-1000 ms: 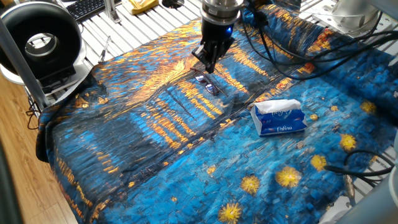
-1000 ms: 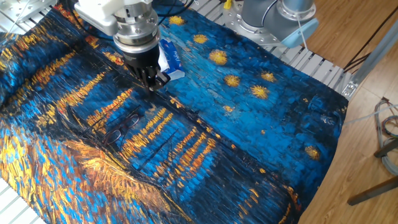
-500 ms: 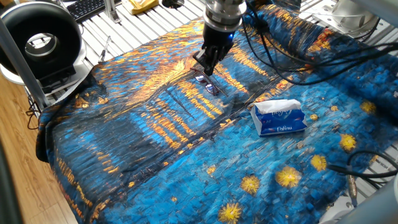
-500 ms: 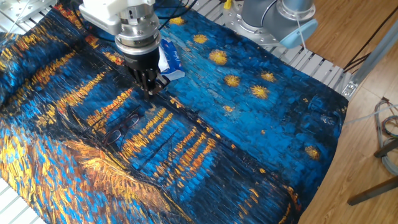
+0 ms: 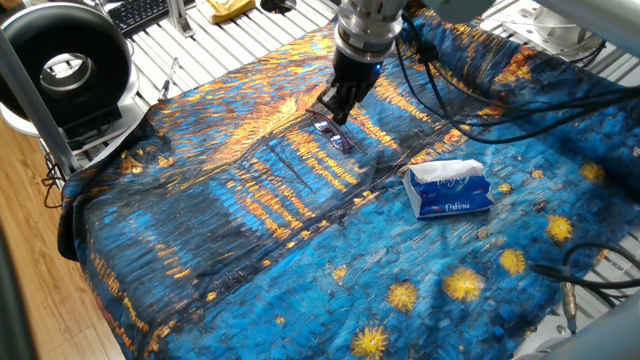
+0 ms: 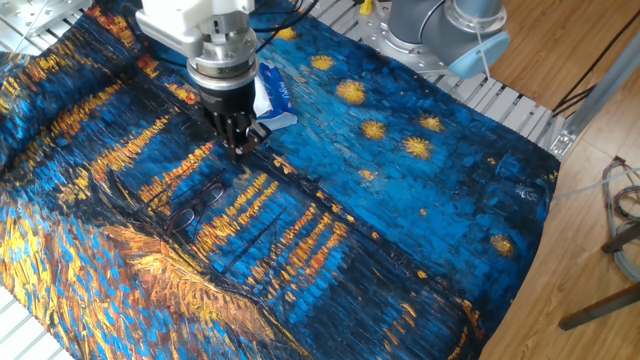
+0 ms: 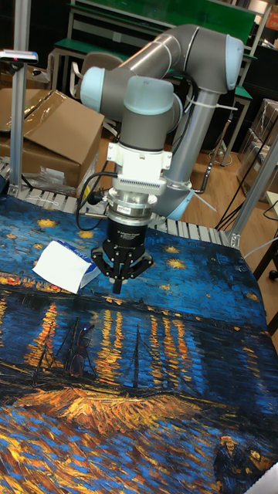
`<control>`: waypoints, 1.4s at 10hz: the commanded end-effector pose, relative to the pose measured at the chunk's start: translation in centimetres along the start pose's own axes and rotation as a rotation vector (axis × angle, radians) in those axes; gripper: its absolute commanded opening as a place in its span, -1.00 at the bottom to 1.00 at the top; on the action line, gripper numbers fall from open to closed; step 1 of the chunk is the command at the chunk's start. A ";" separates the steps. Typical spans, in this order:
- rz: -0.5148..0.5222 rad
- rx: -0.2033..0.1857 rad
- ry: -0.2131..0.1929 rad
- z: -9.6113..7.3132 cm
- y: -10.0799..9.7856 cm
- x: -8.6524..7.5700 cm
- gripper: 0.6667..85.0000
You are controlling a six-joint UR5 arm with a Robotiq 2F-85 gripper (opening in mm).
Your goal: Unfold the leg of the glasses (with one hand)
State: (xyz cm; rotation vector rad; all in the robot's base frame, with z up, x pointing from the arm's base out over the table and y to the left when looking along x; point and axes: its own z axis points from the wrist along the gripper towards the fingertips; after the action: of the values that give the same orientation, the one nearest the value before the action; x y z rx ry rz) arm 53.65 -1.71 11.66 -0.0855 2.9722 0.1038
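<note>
One pair of glasses (image 5: 334, 135) lies just below the clenched, empty jaws.

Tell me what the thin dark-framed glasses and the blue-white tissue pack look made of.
The thin dark-framed glasses look like fine dark wire with clear lenses, the cloth showing through them. The blue-white tissue pack looks like soft glossy plastic film: it is creased, with white tissue bunched at its top.

glasses (image 5: 333, 134) — thin dark frame, flat on cloth

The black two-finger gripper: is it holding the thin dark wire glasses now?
No, the black two-finger gripper hangs apart from the thin dark wire glasses, which lie on the painted cloth.
</note>
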 end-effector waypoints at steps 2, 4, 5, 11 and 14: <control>0.003 -0.009 -0.050 1.1 -0.2 -0.2 -0.99; 0.008 -0.007 -0.056 1.2 -0.3 -0.2 -0.99; 0.008 -0.010 -0.052 1.0 -0.2 -0.2 -0.99; 0.016 -0.026 -0.044 0.4 0.2 -0.3 -0.99; 0.042 0.049 0.042 0.4 -1.7 1.9 -0.99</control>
State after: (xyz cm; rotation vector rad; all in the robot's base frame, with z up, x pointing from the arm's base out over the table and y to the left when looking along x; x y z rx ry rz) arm 53.05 -2.68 10.84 -0.0539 2.9714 0.0696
